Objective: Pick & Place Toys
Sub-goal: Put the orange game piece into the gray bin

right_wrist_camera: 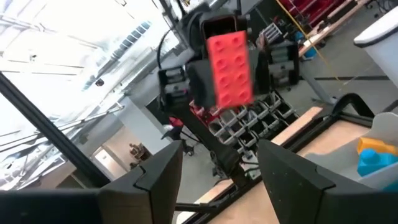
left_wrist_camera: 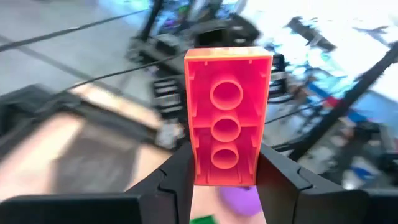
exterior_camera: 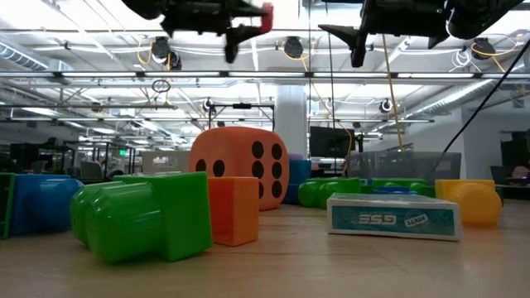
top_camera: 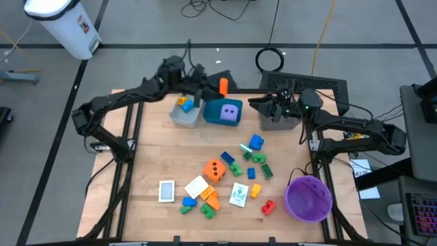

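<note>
My left gripper point(top_camera: 213, 87) is shut on a red-orange brick point(left_wrist_camera: 227, 112), high over the table's far edge, just beyond the teal tray point(top_camera: 220, 104) that holds a purple die point(top_camera: 231, 113). A grey tray point(top_camera: 183, 113) beside it holds blue and yellow bricks. My right gripper point(right_wrist_camera: 217, 174) hangs open with nothing in it over another grey tray point(top_camera: 280, 123) at the far right, facing the held brick point(right_wrist_camera: 230, 68). The orange die point(top_camera: 215, 169), loose bricks point(top_camera: 256, 158) and white cards point(top_camera: 166, 190) lie on the table's near half. My left gripper pinches the brick's two long sides point(left_wrist_camera: 198, 168) between its two fingers, at the end nearest the wrist. The fingers lie level, pointing toward the table's right, along the brick. The brick sticks out past the fingertips, hollow underside toward the wrist camera, lifted clear of everything.
A round purple bowl point(top_camera: 308, 198) stands at the near right corner. Dark frame bars run along both table sides. A white bin point(top_camera: 65, 24) and cables lie on the floor beyond the far edge. Bare wood point(top_camera: 157, 154) shows left of the toys.
</note>
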You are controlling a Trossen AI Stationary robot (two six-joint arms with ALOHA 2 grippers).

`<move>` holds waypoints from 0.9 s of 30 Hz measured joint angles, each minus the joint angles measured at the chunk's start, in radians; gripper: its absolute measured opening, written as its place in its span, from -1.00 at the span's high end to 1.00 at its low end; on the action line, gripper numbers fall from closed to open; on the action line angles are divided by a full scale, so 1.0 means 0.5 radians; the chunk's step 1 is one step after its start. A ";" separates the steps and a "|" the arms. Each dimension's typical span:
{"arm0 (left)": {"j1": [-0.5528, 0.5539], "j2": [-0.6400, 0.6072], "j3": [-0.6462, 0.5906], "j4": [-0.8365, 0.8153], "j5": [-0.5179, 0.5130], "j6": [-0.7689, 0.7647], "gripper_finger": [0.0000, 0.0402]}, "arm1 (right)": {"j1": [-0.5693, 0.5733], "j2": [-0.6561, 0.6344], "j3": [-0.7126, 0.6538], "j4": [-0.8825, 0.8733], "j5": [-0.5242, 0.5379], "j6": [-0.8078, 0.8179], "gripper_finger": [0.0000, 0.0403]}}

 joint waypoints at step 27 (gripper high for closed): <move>0.510 0.185 -0.001 -1.688 -1.129 0.682 0.33 | 0.003 0.001 0.000 -0.132 0.003 -0.002 0.00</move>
